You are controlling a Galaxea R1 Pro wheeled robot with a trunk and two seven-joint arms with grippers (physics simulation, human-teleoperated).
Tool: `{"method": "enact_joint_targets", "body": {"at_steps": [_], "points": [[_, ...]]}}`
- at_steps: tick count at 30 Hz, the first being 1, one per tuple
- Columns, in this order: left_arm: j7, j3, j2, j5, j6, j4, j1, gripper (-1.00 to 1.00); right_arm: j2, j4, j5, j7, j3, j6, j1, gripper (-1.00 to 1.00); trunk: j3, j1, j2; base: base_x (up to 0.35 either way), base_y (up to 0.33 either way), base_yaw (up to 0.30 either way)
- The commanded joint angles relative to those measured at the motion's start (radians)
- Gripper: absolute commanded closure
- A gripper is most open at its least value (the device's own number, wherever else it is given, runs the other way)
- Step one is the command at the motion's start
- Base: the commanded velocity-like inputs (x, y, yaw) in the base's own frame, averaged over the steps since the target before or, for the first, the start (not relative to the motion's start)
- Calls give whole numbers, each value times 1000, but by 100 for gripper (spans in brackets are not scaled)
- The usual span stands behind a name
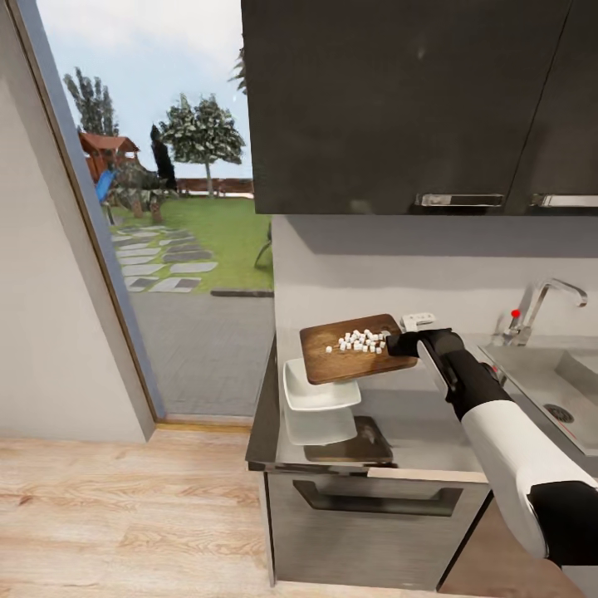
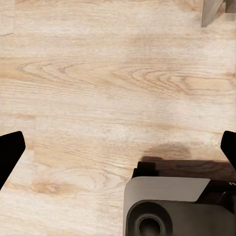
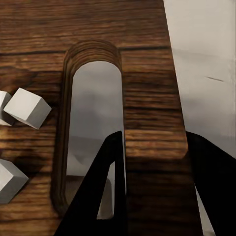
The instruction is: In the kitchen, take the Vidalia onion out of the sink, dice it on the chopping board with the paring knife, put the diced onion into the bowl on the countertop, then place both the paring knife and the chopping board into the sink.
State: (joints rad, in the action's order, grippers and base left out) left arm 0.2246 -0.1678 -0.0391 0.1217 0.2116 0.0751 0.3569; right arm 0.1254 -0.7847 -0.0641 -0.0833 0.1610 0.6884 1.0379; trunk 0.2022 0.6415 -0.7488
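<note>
Dark brown wood is tilting over white china as we are holding the chopping board (image 1: 353, 347) aloft in our right claw (image 1: 407, 343), its near corner hanging above the bowl (image 1: 320, 389) on the grey surface (image 1: 415, 428). In the right wrist view the claw's fingers (image 3: 105, 196) are clenched on the strip of wood beside the oval handle slot (image 3: 93, 132), one finger reaching through the slot. The diced Vidalia onion (image 1: 361, 340) is sitting in a loose cluster near the grasped end, well up the board from the bowl.

We judge the main risk to be scatter: the cubes are having to travel most of the board's length, and a sharp tip could be sending some past the bowl's rim onto the surface or off its left edge to the wooden floor (image 1: 124, 498). The narrow hold at one short end could also be letting the board twist. The bowl is standing close to that left edge; the wall is lying behind it, and the sink (image 1: 548, 386) with its tap (image 1: 540, 307) lies to the right. Open room is lying mostly above and toward us. Our left claw (image 2: 118, 152) is hanging released over the floor.
</note>
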Motion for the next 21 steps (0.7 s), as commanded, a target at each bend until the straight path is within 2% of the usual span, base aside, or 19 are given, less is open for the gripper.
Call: {"method": "enact_joint_targets", "body": {"at_steps": [1,7,16,21], "points": [[1,-9,-1,10,8,5,2,-100,2,-2,-7,3,4,5,1,100,2,0,-1,0,0,0],[1,-9,-1,10,8,5,2,-100,2,-9,-4,2,4,5,1,100,2,0,-1,0,0,0],[-2,-7,7,13,6,5,2,-100,-48,-10,-2,5,6,-39,1,100,2,0,-1,0,0,0],[-2,-7,7,12,6,5,2,-100,-50,-9,-2,7,6,-67,1,100,2,0,-1,0,0,0]]}}
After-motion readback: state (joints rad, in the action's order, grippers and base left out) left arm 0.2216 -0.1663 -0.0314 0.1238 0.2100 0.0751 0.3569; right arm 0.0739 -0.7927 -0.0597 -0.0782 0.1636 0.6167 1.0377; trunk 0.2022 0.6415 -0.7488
